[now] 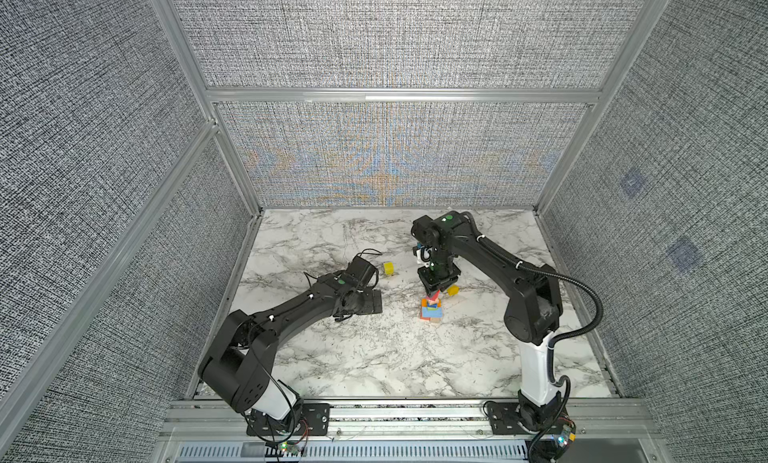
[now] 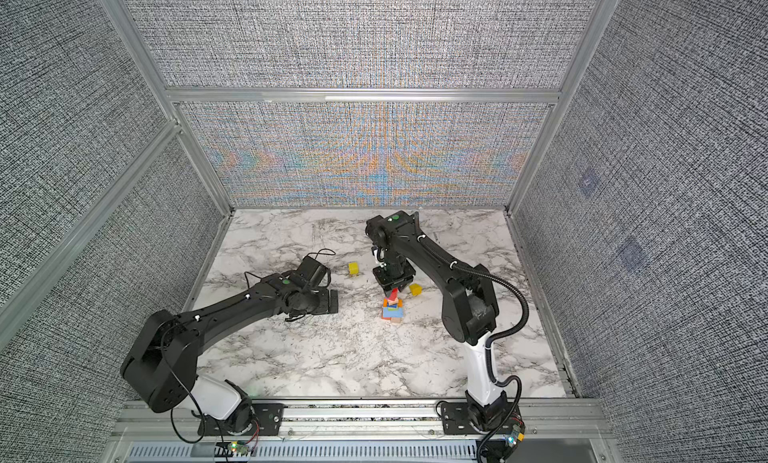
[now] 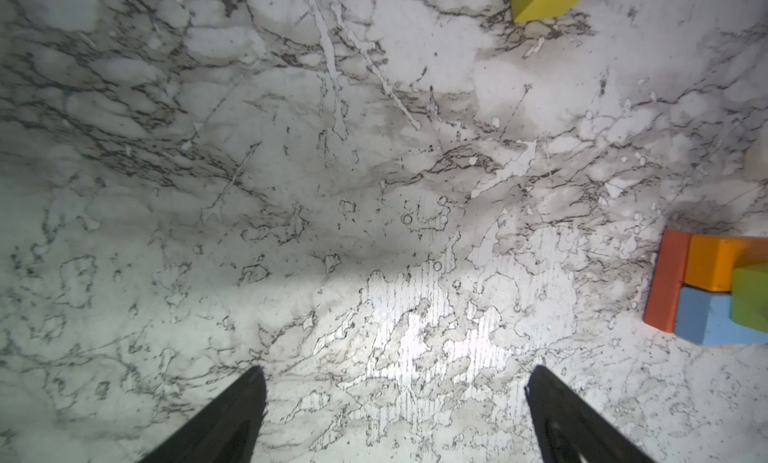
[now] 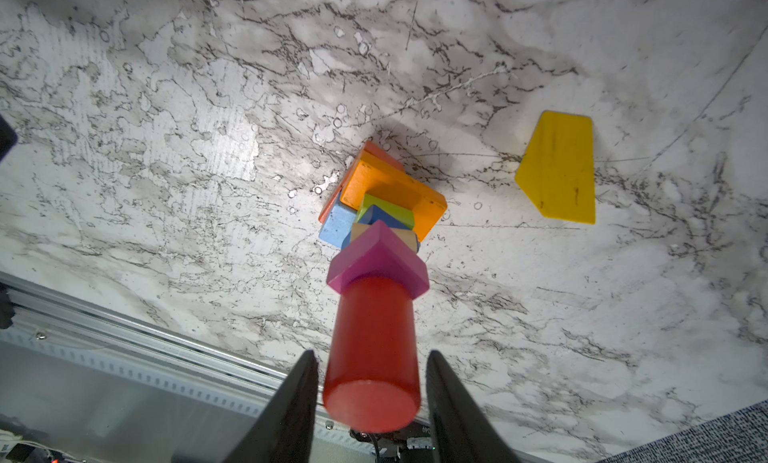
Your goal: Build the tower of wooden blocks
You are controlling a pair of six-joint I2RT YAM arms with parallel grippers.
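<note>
Tower [image 1: 432,309] of wood blocks stands on the marble-patterned table [image 1: 332,357], right of the middle and directly below the right hand [image 1: 436,290], its long axis upright from the tabletop. In the right wrist view the stack is seen nearly end-on. Lowest is a flat red-orange brick [image 4: 380,152] lying on its broad face, and on it an orange brick [image 4: 374,174] and a light blue block [image 4: 337,226] sit side by side. Then come a green block [image 4: 386,203], a darker blue block [image 4: 382,217] and a tan block [image 4: 409,239], each smaller than the bricks beneath. Above those sits a magenta block [image 4: 376,257], turned cornerwise to the bricks. Topmost is a red cylinder [image 4: 372,357] stood on end, its axis in line with the tower and its round face up toward the camera. The right hand is spread just wider than that cylinder: its fingers [image 4: 291,415] flank it on either side, with a thin strip of background showing between each and the red paint, so it pinches nothing. A yellow block [image 1: 453,290] lies on the table just beside the tower on the right. A second yellow block [image 1: 389,268] lies farther off, to the left and toward the back. The left hand [image 1: 372,302] is low over bare table well left of the tower, its fingers [image 3: 232,415] spread wide with nothing between them; the tower's base shows at the edge of its wrist view.
</note>
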